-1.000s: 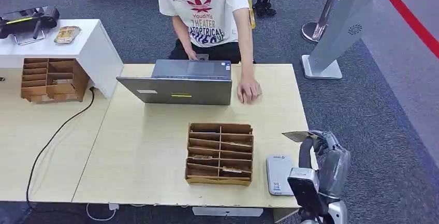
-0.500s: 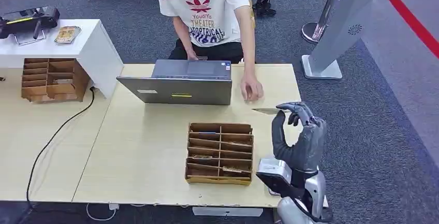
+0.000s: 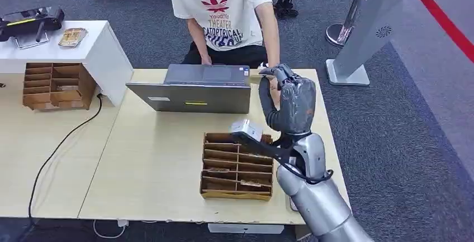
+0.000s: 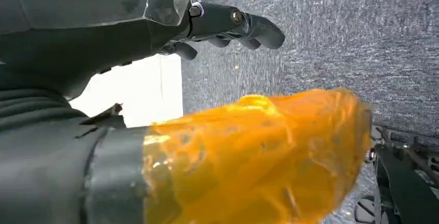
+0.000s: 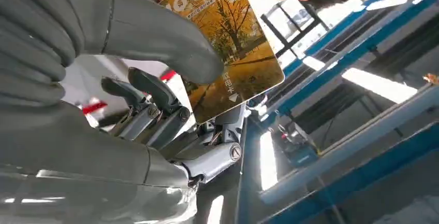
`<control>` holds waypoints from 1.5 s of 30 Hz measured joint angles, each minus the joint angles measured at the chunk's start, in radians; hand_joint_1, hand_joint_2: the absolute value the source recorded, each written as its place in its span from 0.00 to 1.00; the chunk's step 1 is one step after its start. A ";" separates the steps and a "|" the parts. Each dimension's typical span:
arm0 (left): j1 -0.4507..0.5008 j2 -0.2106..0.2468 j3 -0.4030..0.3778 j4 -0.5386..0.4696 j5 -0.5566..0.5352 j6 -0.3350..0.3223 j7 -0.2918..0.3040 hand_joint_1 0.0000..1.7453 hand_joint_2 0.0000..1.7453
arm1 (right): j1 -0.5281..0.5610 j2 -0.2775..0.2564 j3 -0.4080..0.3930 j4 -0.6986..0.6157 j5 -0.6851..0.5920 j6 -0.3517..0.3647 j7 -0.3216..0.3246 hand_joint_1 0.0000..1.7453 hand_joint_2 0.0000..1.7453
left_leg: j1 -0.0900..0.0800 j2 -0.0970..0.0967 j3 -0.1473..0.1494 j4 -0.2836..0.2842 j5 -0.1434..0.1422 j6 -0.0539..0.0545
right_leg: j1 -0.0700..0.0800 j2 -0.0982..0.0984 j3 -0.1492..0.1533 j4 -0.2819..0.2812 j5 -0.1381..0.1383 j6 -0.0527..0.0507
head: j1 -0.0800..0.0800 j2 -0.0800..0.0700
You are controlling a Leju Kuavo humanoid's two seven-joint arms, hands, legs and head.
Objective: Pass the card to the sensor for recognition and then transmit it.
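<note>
Your right hand [image 3: 290,99] pinches 1 card [image 5: 228,43], printed with golden autumn trees, raised over the bench [image 3: 156,164] beside 1 laptop [image 3: 193,88]. Left hand [image 4: 155,32] fingers curl loosely, holding nothing.

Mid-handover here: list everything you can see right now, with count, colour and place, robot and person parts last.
card: one, yellow autumn-tree print, pinched in the right hand, raised by the laptop's right end
laptop: one, grey, far side of the wooden table
slotted organiser: one, brown, on the table near the robot
second organiser: one, brown, left desk
white cabinet: one, far left, with a black device on top
grey stand: one, on the carpet, far right
person: one, white printed T-shirt, behind the laptop
right hand: dark grey, holds the card
left hand: dark grey, holds nothing, over carpet
</note>
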 joint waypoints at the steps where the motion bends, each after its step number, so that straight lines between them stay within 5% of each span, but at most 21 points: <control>1: -0.001 0.000 -0.005 0.000 -0.004 0.000 0.000 0.00 0.00 | -0.016 0.002 0.000 0.027 0.015 -0.003 0.004 1.00 1.00 | 0.000 0.000 0.000 0.000 0.000 0.000 | 0.000 0.000 0.000 0.000 0.000 0.000 | 0.000 0.000; 22: -0.013 -0.005 -0.040 0.000 -0.049 -0.008 0.003 0.00 0.00 | -0.234 0.004 -0.077 0.364 0.278 -0.029 0.108 1.00 1.00 | 0.000 0.000 0.000 0.000 0.000 0.000 | 0.000 0.000 0.000 0.000 0.000 0.000 | 0.000 0.000; 39: -0.015 -0.010 -0.053 0.000 -0.059 -0.011 0.003 0.00 0.00 | -0.246 0.028 -0.232 0.478 0.351 -0.029 0.079 1.00 1.00 | 0.000 0.000 0.000 0.000 0.000 0.000 | 0.000 0.000 0.000 0.000 0.000 0.000 | 0.000 0.000; 40: -0.015 -0.010 -0.053 0.000 -0.059 -0.011 0.003 0.00 0.00 | -0.247 0.030 -0.235 0.482 0.352 -0.029 0.077 0.59 1.00 | 0.000 0.000 0.000 0.000 0.000 0.000 | 0.000 0.000 0.000 0.000 0.000 0.000 | 0.000 0.000; 41: -0.015 -0.010 -0.053 0.000 -0.059 -0.011 0.003 0.00 0.00 | -0.247 0.032 -0.237 0.486 0.356 -0.029 0.078 0.00 1.00 | 0.000 0.000 0.000 0.000 0.000 0.000 | 0.000 0.000 0.000 0.000 0.000 0.000 | 0.000 0.000; 45: -0.015 -0.010 -0.053 0.000 -0.059 -0.012 0.002 0.00 0.00 | -0.254 0.037 -0.241 0.510 0.373 -0.029 0.087 0.00 1.00 | 0.000 0.000 0.000 0.000 0.000 0.000 | 0.000 0.000 0.000 0.000 0.000 0.000 | 0.000 0.000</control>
